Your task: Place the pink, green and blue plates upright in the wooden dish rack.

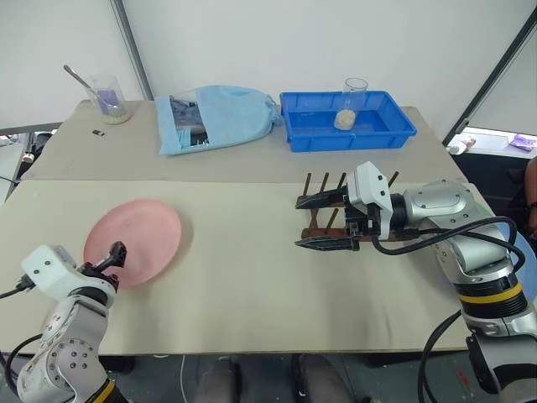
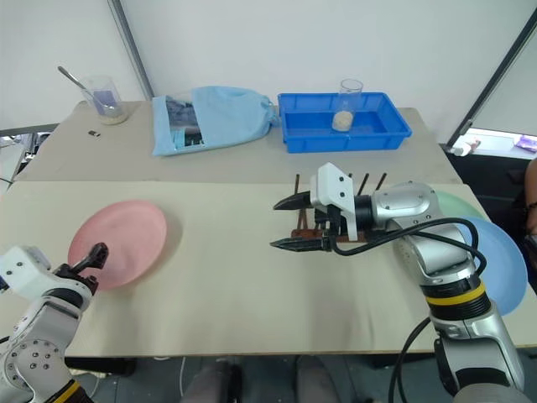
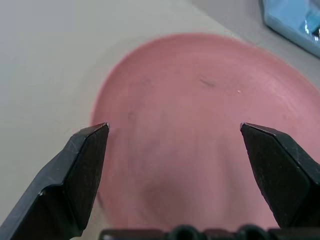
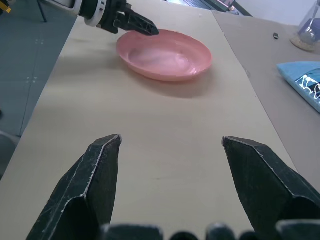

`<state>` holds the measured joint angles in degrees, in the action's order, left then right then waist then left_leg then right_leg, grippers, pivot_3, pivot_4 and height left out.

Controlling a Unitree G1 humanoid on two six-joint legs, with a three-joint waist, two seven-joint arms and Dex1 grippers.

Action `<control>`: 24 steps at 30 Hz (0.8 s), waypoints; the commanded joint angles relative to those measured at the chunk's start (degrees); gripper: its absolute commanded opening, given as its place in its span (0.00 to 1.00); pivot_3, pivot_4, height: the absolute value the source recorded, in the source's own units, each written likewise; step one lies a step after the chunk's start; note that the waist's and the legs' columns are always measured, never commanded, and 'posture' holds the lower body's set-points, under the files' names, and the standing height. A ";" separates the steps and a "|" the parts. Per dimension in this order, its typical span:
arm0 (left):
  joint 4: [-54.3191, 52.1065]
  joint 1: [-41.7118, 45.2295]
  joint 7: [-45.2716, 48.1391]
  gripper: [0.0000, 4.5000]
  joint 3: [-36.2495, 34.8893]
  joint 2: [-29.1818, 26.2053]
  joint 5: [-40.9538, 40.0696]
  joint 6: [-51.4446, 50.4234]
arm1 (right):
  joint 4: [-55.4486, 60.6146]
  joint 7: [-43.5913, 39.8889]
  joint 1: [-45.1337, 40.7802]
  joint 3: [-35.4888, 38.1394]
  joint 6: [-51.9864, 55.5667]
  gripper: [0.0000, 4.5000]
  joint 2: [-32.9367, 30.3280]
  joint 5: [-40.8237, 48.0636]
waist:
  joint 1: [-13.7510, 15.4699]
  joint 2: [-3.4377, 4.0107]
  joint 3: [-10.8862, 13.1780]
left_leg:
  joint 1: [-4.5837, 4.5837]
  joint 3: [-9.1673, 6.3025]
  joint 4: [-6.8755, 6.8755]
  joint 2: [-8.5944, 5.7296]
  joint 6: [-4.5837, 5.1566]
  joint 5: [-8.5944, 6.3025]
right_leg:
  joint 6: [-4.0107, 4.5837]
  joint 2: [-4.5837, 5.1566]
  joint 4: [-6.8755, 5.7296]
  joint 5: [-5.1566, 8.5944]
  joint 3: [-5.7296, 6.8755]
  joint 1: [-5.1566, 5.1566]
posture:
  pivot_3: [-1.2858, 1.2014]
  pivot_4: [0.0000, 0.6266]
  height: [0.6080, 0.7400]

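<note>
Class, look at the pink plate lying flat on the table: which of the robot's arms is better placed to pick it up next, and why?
Probably the left. The left gripper sits at the pink plate's near rim with jaws open, while the right gripper hangs open by the wooden dish rack, well away from it.

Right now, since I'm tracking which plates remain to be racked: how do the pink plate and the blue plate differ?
The pink plate lies flat on the table's left side, in full view; the blue plate sits at the right edge, partly hidden behind the right arm. The open left gripper is at the pink plate's rim; no gripper is at the blue plate. Both are round and plain, and neither is in the wooden dish rack yet.
</note>
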<state>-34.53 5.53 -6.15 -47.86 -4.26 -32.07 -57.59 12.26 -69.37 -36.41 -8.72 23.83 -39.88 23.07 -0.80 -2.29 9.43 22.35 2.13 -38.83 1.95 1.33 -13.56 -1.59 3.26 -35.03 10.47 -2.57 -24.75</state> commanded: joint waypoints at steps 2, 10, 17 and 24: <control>-2.92 -0.97 -1.03 1.00 1.15 -1.87 0.64 5.00 | 0.46 0.03 -0.34 0.82 -1.32 0.80 -0.23 -0.26 | -0.01 0.00 0.00 | 0.01 0.01 -0.01 0.00 0.00 0.00 | 0.04 0.01 0.01 0.03 0.00 0.00 | 0.52 0.24 1.00; -0.34 -0.83 -9.56 1.00 -2.39 1.09 -1.85 3.80 | 0.07 -0.95 -1.39 0.71 -1.35 0.80 0.53 0.32 | -0.03 -0.01 0.00 | 0.00 0.02 -0.02 0.00 0.00 0.00 | -0.12 0.02 0.00 0.12 0.01 0.00 | 0.52 0.24 1.00; 1.42 -0.46 -12.26 1.00 0.21 2.91 -4.70 1.97 | -0.14 -1.10 -2.36 0.42 -1.20 0.80 1.51 0.10 | -0.02 -0.05 0.03 | 0.03 0.02 -0.02 -0.01 0.00 0.00 | -0.12 0.03 0.01 0.12 0.01 -0.04 | 0.52 0.24 1.00; 4.48 1.36 -14.33 0.72 3.72 3.10 -4.60 2.40 | -0.29 -0.51 -3.35 -0.18 -1.77 0.81 2.93 -0.60 | 0.08 -0.06 0.03 | 0.06 0.00 -0.02 -0.02 0.00 0.00 | -0.05 0.03 0.00 0.09 0.03 -0.06 | 0.52 0.24 1.00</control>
<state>-30.42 6.33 -19.97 -45.07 -0.85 -36.11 -55.28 11.13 -70.01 -38.18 -9.71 23.43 -36.99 22.54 -0.72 -2.35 9.47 22.41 2.13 -38.85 1.93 1.33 -13.56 -1.65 3.29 -35.03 10.56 -2.53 -24.81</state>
